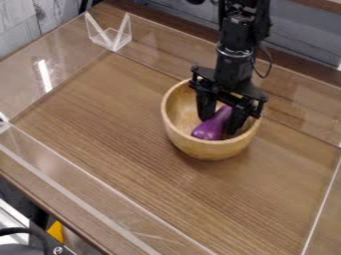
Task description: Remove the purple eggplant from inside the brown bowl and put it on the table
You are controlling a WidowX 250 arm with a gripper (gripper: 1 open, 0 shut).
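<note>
In the camera view, the purple eggplant (pixel 208 128) was seen inside the brown bowl (pixel 177 127) on the bench (pixel 114 139). The pincer (pixel 222 112) was lowered into the bowl from above, and the eggplant was pinched between its fingers, its plump end left exposed on the side facing the camera.
</note>
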